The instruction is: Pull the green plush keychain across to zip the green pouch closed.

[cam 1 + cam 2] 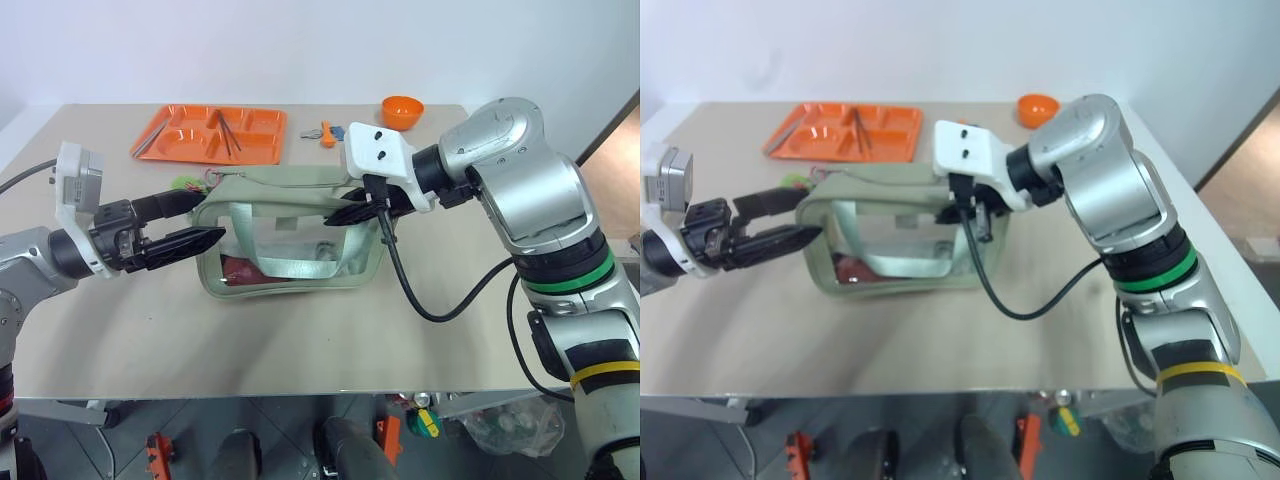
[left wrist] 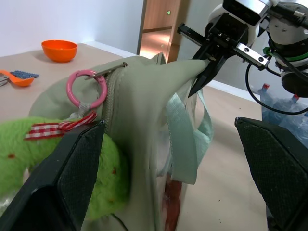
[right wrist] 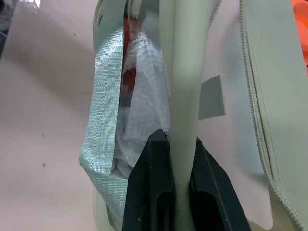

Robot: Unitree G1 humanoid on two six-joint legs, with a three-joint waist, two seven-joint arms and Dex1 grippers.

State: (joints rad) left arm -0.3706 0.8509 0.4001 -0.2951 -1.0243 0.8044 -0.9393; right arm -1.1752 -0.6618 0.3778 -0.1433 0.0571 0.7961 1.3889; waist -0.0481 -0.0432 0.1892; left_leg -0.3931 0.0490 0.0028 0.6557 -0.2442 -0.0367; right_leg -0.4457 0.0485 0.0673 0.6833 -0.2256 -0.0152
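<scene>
The green pouch [image 1: 290,182] lies mid-table, clear window facing me, webbing handle across it. The green plush keychain [image 1: 185,183] hangs at the pouch's left end; in the left wrist view the keychain [image 2: 19,151] sits by a pink ring [image 2: 86,89] on the zipper pull, with its checked cord. My left gripper [image 1: 210,216] is open and level at that left end, one finger [image 2: 72,183] against the plush, the other finger [image 2: 279,163] well off to the other side. My right gripper [image 1: 340,213] is shut on the pouch's right-end fabric edge [image 3: 185,96].
An orange tray [image 1: 210,133] with utensils lies at the back left. An orange bowl [image 1: 402,110] stands at the back right, and an orange spoon [image 1: 325,133] lies between them. The table's front edge [image 1: 300,392] runs below the pouch.
</scene>
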